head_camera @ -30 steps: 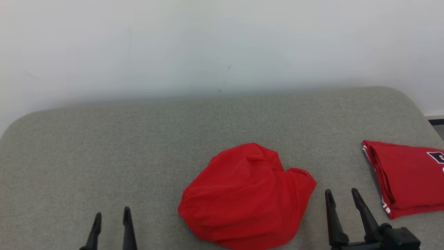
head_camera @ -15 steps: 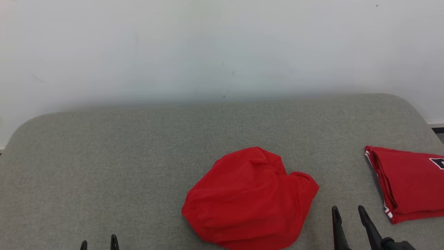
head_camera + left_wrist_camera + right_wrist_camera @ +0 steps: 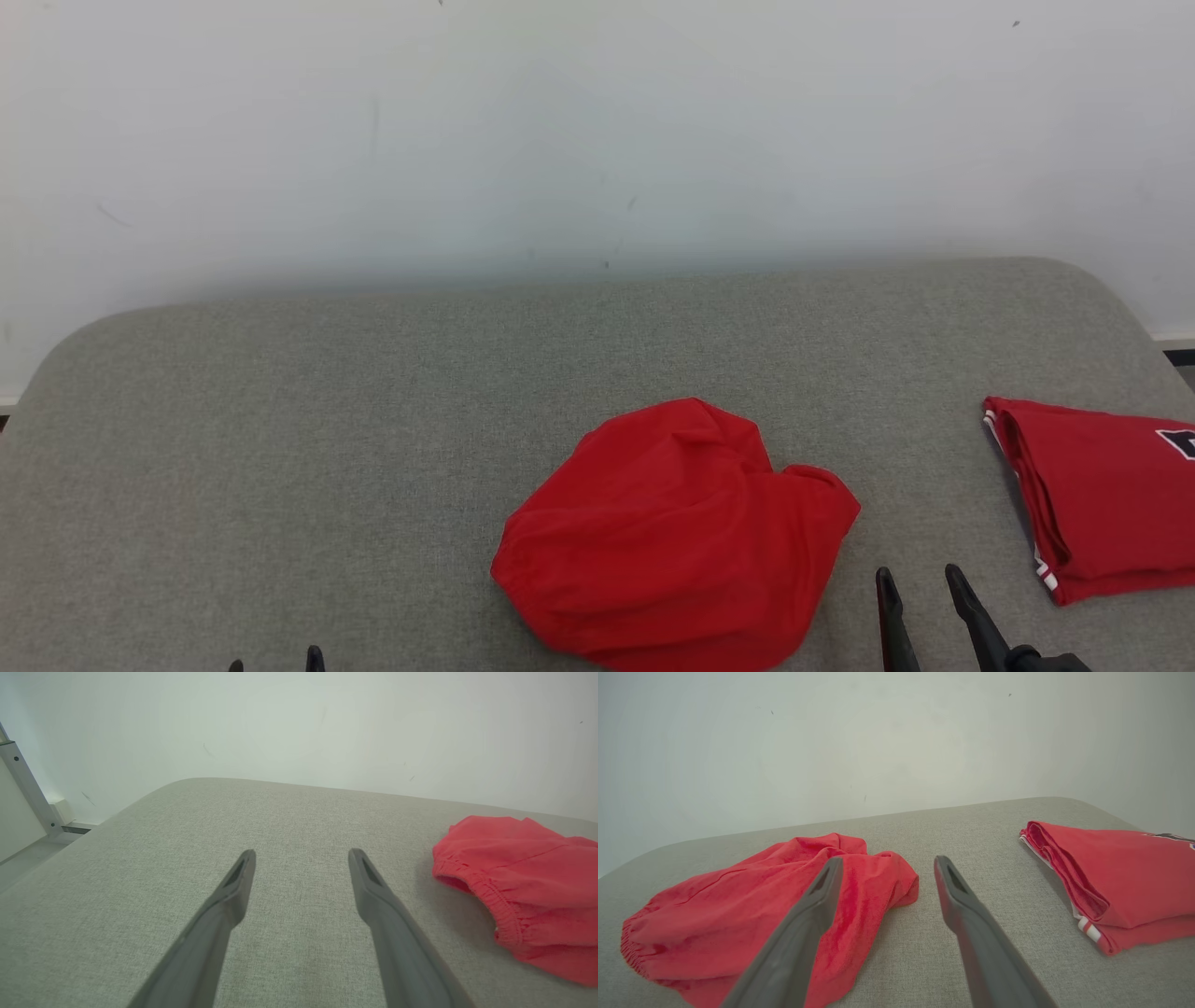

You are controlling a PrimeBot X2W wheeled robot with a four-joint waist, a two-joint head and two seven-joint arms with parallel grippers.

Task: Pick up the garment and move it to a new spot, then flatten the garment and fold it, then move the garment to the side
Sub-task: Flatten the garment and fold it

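Garment lies on the table, right of centre, near the front edge. Folded shirt lies far right, well apart. Right gripper stands between them (nearer the robot); left gripper front left. Wall behind.

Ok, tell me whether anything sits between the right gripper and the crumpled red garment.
Nothing visible does. The right gripper is open and empty, just right of the crumpled garment, with bare grey padded surface between them. The folded red garment lies on the gripper's other side, out of the path.
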